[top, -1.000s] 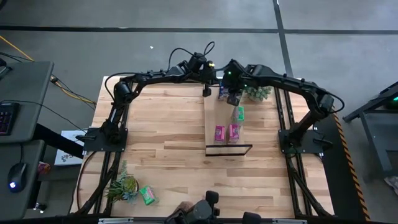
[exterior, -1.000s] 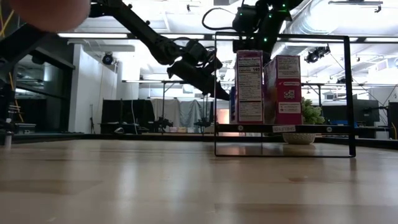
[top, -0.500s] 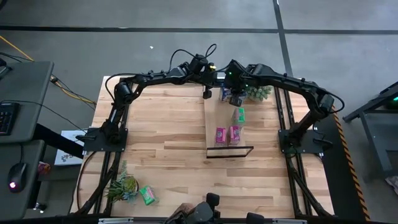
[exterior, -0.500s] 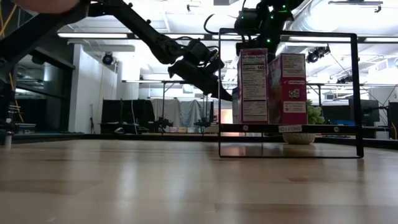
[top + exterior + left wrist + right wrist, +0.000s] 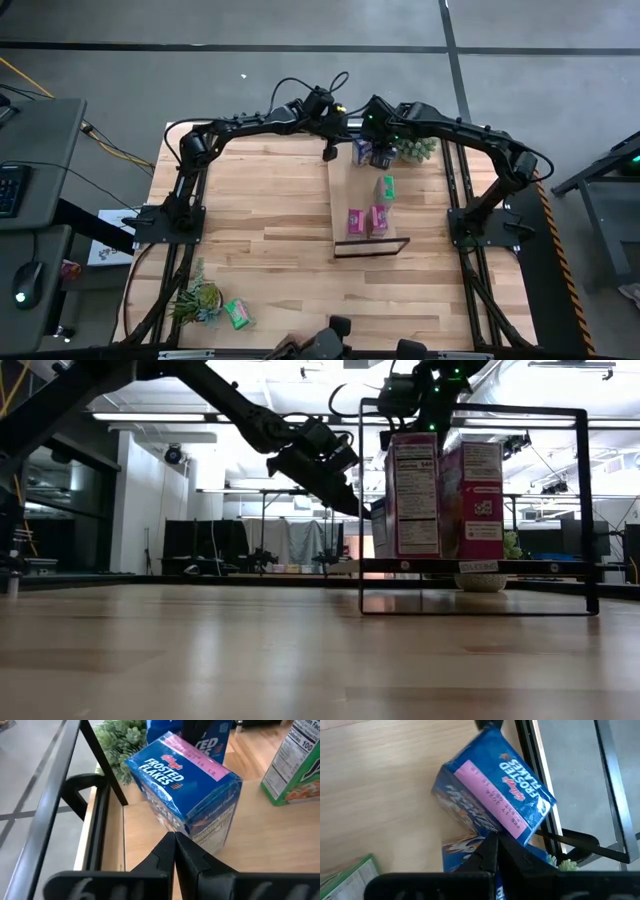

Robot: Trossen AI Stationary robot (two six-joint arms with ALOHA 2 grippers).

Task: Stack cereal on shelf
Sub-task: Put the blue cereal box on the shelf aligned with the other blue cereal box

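The shelf (image 5: 340, 200) runs from far to near at the table's middle right. On its plank stand two pink cereal boxes (image 5: 365, 218) near the near end and a green one (image 5: 384, 186) in the middle. At the far end a blue cereal box (image 5: 185, 785) sits tilted against a second blue box (image 5: 462, 851), its lower edge on the plank. My left gripper (image 5: 174, 837) is shut at the tilted box's low side. My right gripper (image 5: 494, 837) is shut above it. Another green box (image 5: 238, 314) lies on the table at the near left. My left gripper meets the tilted blue box with its shut fingertips at the lower edge of its side face (image 5: 186, 831), slanting down from the table's left. The box leans away from the fingers. My right gripper's shut fingertips meet the box's pink-striped top face at its edge (image 5: 512, 827), pointing steeply down.
A spiky green plant (image 5: 415, 150) stands just right of the shelf's far end, and another (image 5: 197, 298) at the near left beside the loose green box. The shelf's black wire frame (image 5: 370, 247) rises at its near end. Bare wood lies left of the shelf.
The shelf, with the boxes standing on it, has slid a little toward the table's near edge and to the right. Both grippers have stayed shut at the tilted blue box.
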